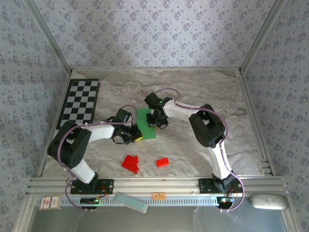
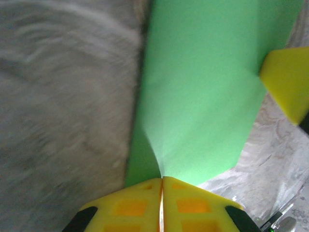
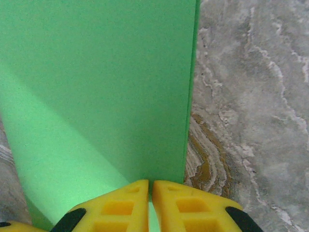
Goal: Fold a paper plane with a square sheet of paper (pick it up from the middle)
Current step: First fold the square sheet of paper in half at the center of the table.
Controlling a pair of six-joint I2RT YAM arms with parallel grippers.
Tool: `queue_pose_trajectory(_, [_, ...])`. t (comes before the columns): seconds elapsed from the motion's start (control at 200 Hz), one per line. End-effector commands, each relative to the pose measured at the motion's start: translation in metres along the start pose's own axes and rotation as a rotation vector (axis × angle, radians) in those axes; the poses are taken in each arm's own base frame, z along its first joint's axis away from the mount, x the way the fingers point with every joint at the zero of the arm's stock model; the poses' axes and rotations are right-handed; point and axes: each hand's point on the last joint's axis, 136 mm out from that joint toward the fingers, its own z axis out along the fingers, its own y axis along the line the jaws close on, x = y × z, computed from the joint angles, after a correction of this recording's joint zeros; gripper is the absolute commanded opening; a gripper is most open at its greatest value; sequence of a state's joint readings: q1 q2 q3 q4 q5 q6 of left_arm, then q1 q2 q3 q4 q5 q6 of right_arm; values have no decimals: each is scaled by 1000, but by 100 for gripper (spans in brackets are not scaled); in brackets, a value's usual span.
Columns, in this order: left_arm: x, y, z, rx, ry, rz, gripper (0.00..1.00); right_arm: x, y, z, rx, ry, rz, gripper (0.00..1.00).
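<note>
Top view: the square sheet of paper point(image 1: 145, 125), bright green, sits mid-table on the marbled table point(image 1: 203, 87), directly between the two grippers. The left gripper point(image 1: 137, 137) meets its near-left corner. The right gripper point(image 1: 157, 122) meets its right edge.

Left wrist view: the left gripper point(image 2: 161, 181) has its yellow fingers pressed together, clenched on the near edge of the paper point(image 2: 203, 96), which fans out away from the fingertips. One yellow finger point(image 2: 287, 82) of the other arm touches the sheet's right edge.

Right wrist view: the right gripper point(image 3: 150, 185) is likewise clenched, its fingertips pressing on the paper close to its right border. A thin darker green strip runs along that border, which looks like a second layer. Bare table point(image 3: 251, 96) shows to the right.

We cannot tell whether the sheet lies flat or is lifted.

Elsewhere, two red blocks point(image 1: 130, 163) point(image 1: 162, 162) lie nearer the arm bases, well apart from the paper. A checkered board point(image 1: 79, 101) lies at far left.
</note>
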State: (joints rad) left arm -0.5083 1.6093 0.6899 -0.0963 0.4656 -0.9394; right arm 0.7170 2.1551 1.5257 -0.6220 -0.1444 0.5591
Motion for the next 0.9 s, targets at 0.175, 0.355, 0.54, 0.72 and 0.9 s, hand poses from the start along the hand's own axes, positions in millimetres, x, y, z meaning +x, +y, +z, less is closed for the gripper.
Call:
queue_pose_trajectory(0.175, [8, 17, -40, -83, -38, -4, 10, 92, -120, 51, 451, 307, 19, 15])
queue_pose_trajectory(0.355, [-18, -16, -62, -2, -176, 11, 17, 61, -86, 33, 348, 228, 3, 17])
queue_pose_trajectory(0.54, [-38, -35, -71, 76, -286, -1, 29, 11, -21, -15, 108, 73, -42, 26])
queue_pose_trajectory(0.72, [-49, -47, -75, 136, -344, -13, 35, -18, 32, -77, -139, -97, -66, 41])
queue_pose_trajectory(0.9, [-48, -57, -70, 166, -329, 2, 35, -18, 22, -107, -207, -223, 3, 50])
